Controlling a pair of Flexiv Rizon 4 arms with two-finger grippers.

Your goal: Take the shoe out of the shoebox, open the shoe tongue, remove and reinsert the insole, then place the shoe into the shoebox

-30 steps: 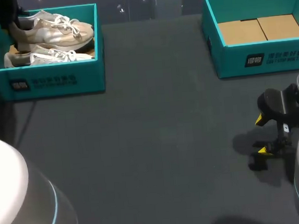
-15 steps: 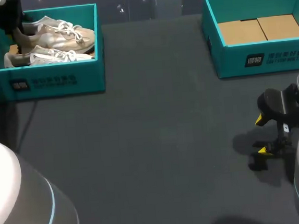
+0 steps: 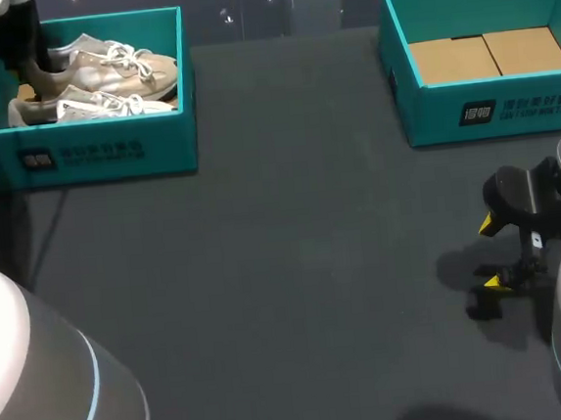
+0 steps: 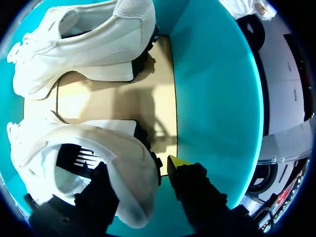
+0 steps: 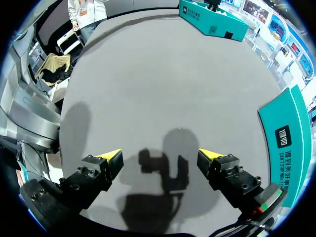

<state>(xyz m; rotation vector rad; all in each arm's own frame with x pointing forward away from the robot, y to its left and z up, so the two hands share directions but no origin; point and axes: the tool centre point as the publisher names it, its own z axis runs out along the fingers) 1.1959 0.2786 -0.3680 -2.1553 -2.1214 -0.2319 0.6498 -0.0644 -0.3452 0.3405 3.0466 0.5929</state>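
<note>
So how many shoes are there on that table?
2. Both lie in the left shoebox: the back sneaker, its heel at the left claw, and the front sneaker along the near wall. The right shoebox shows none.

Surface (image 3: 305, 267): dark grey, matt, cloth-like to us. Left box (image 3: 108, 151) and right box (image 3: 488, 113): smooth teal card with a faint sheen on the inner walls; we note matt, bare brown cardboard floors. Near shoe (image 4: 123, 163): off-white, rough suede-like heel, soft cloth lining, black rubbery sole edge. Far shoe (image 4: 98, 44): same, with smoother leather-like side panels. Laces (image 3: 127, 54): cloth. Right hand (image 5: 159, 154): hard matt black fingers (image 5: 94, 173), plastic or metal we can't tell, with smooth yellow tips. Arm shells (image 3: 29, 370): white, glossy.
</note>
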